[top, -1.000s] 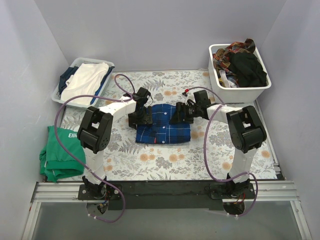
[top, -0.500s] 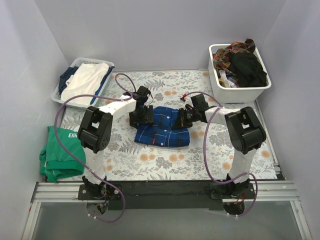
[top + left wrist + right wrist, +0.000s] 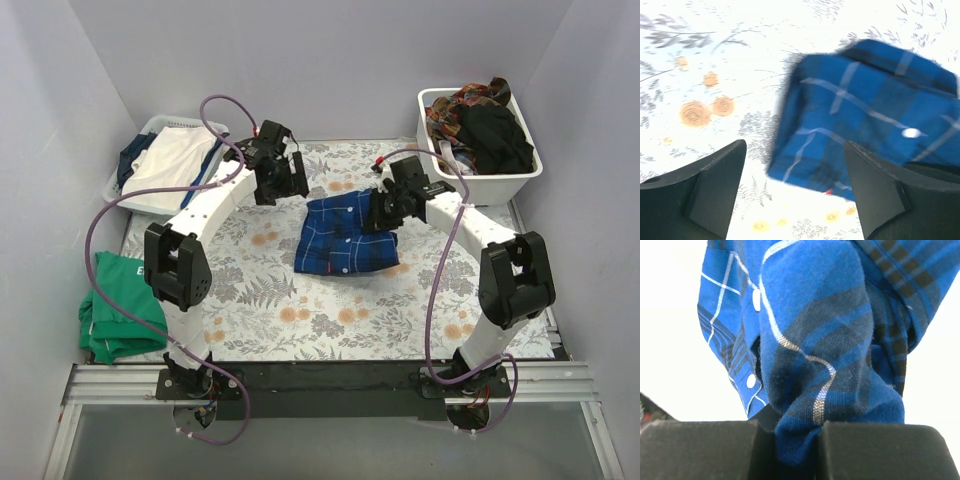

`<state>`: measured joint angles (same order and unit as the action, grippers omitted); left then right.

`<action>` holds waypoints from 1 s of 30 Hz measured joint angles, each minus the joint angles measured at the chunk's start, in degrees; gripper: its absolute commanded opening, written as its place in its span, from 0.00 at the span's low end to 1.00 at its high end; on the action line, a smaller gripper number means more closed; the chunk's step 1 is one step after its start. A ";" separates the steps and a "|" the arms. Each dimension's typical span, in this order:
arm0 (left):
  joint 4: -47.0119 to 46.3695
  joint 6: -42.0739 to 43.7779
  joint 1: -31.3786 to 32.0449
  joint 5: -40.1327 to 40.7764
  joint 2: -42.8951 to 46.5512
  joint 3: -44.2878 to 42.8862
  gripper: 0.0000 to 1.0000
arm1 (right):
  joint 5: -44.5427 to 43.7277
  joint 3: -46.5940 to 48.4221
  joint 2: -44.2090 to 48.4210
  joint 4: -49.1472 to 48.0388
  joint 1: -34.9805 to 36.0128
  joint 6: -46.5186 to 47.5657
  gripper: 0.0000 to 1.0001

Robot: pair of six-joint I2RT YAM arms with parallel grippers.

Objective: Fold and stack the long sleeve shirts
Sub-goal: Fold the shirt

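Note:
A folded long sleeve shirt [image 3: 345,238], dark blue plaid with thin white lines, lies mid-table on the floral table cloth [image 3: 300,310]. My right gripper [image 3: 385,212] is shut on a bunched fold at the shirt's right edge. In the right wrist view the plaid cloth [image 3: 810,330] is pinched between the two pads of the gripper [image 3: 790,440] and hangs away from them. My left gripper [image 3: 280,178] hovers open at the back left, clear of the shirt. Its wrist view shows the shirt [image 3: 870,115] ahead, with nothing between the spread gripper [image 3: 795,147].
A white basket [image 3: 135,195] of light and dark clothes sits at the back left. A white bin [image 3: 490,180] piled with dark and patterned clothes stands at the back right. A green garment [image 3: 120,305] lies at the left table edge.
The right gripper shut on the shirt's right edge and drew it toward the back right. The left gripper rose off the shirt's left side and swung to the back left.

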<state>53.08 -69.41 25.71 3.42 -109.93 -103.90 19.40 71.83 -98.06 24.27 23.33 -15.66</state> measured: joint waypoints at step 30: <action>-2.60 -4.48 -8.66 -9.05 2.78 4.24 0.80 | -80.54 12.96 9.22 5.66 13.27 36.44 0.01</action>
<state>50.48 -73.89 17.06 -5.63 -107.15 -99.66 -61.14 84.79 -88.84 29.93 36.60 20.78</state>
